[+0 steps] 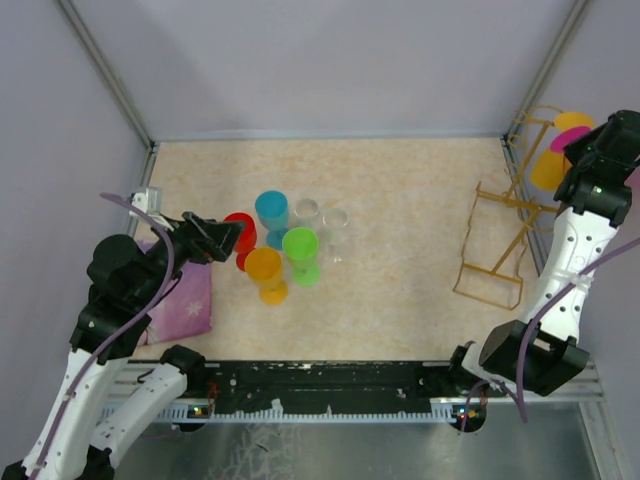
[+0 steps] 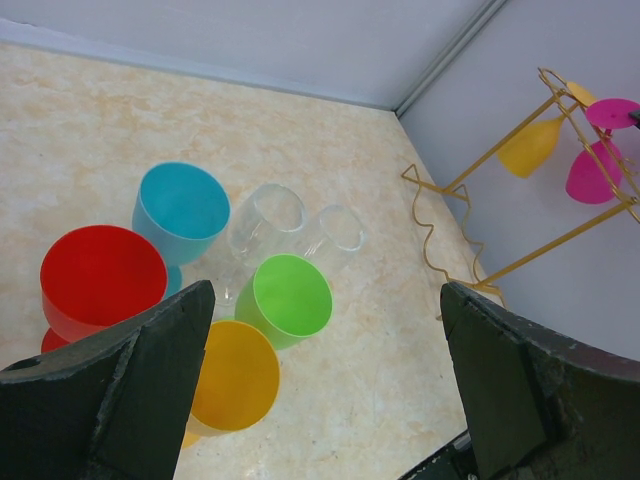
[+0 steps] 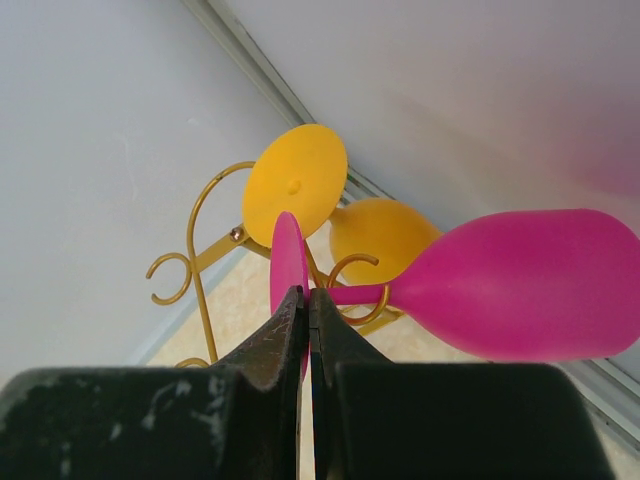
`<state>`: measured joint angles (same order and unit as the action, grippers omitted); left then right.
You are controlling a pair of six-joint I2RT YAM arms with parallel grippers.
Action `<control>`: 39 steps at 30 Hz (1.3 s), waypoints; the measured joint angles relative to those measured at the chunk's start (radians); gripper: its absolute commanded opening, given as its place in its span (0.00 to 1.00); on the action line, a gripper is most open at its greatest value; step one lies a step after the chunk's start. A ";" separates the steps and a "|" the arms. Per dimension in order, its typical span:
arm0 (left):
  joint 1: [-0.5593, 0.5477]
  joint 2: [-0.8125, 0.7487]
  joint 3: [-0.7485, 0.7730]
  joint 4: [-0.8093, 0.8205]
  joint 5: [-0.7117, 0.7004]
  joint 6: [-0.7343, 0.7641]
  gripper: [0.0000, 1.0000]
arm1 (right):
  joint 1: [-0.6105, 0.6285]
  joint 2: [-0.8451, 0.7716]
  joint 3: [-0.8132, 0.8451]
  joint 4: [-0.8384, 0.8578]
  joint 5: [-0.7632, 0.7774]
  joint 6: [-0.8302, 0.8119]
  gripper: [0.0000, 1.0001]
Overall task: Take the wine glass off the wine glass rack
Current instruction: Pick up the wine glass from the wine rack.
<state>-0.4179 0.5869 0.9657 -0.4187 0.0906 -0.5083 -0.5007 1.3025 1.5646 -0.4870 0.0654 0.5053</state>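
Observation:
The gold wire wine glass rack (image 1: 495, 240) stands at the right side of the table by the wall. A magenta wine glass (image 3: 520, 285) hangs at its top, its stem inside a gold loop of the rack (image 3: 200, 220). My right gripper (image 3: 308, 292) is shut on the thin edge of this glass's round foot. A yellow wine glass (image 3: 295, 190) hangs just behind it on the same rail. In the top view the right wrist covers most of the magenta glass (image 1: 548, 140). My left gripper (image 2: 325, 290) is wide open and holds nothing, hovering over the cluster of cups at the left.
Red (image 1: 240, 232), blue (image 1: 271, 212), green (image 1: 300, 245) and orange (image 1: 264, 268) glasses stand upright at centre-left, with two clear glasses (image 1: 320, 216) behind them. A pink cloth (image 1: 185, 300) lies at the front left. Grey walls close in on both sides and at the back.

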 measured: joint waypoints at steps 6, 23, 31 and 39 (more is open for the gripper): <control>0.000 0.000 0.000 0.000 0.000 -0.001 0.99 | 0.000 0.000 0.000 0.006 0.035 0.000 0.00; 0.000 -0.011 -0.015 0.000 -0.001 -0.001 0.99 | 0.080 -0.046 -0.073 0.068 -0.119 0.092 0.00; 0.000 -0.023 -0.017 0.000 -0.002 -0.001 0.99 | 0.100 -0.045 -0.105 0.069 -0.178 0.127 0.00; 0.000 -0.018 -0.018 0.000 -0.001 -0.003 0.99 | 0.100 -0.045 -0.105 0.069 -0.137 0.122 0.00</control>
<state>-0.4179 0.5690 0.9482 -0.4191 0.0898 -0.5117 -0.4011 1.2572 1.4593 -0.4179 -0.0715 0.6277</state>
